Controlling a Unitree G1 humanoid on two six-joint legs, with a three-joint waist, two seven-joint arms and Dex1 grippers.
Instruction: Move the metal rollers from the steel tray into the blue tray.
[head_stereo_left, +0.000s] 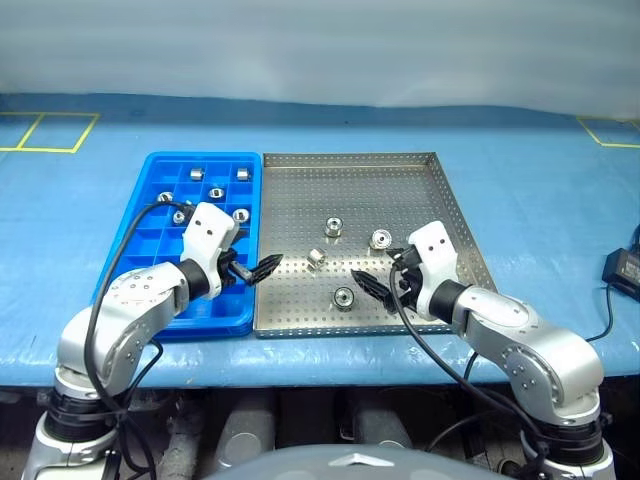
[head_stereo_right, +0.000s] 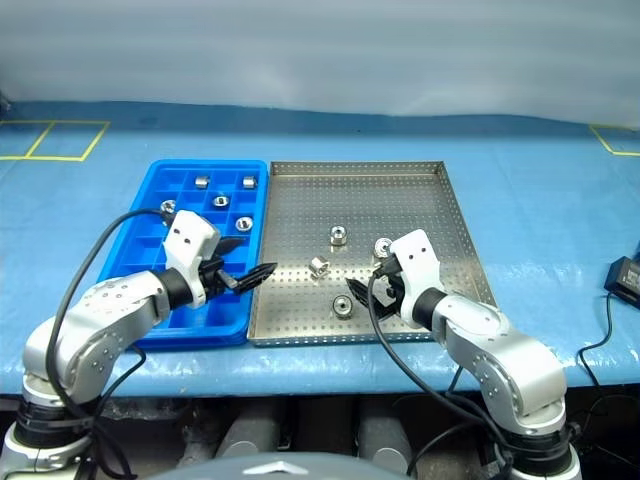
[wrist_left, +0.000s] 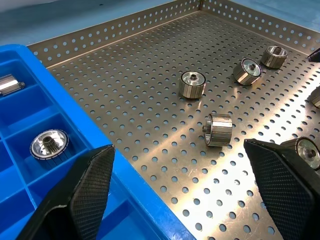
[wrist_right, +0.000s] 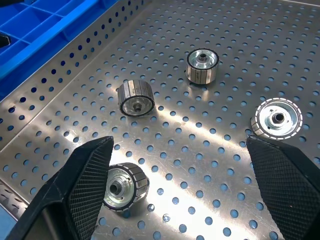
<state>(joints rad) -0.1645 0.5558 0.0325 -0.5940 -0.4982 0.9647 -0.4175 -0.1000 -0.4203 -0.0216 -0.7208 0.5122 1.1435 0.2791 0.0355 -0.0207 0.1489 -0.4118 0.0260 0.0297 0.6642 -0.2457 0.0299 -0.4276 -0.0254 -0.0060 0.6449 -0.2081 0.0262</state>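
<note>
Covering most of the frame, the blue table cover (head_stereo_left: 540, 220) carries the steel tray (head_stereo_left: 400, 170) at centre and the blue tray (head_stereo_left: 160, 165) touching its left rim. Lower left, the left gripper (head_stereo_left: 262, 268) hangs over the seam between the two trays, its fingers (wrist_left: 90, 185) spread wide and holding nothing. Lower right, the right gripper (head_stereo_left: 372, 286) hovers over the steel tray's near half, fingers (wrist_right: 90, 175) likewise wide apart and empty. Six metal rollers (head_stereo_left: 333, 227) lie loose mid-tray: one at centre, one (head_stereo_left: 380, 239) to its right, one (head_stereo_left: 317, 258) tipped on its side, one (head_stereo_left: 344, 297) nearest the bottom, just left of the right fingertips, and two behind the right gripper. About five more rollers (head_stereo_left: 240, 174) sit in the blue tray's upper compartments, though the left arm may hide others.
</note>
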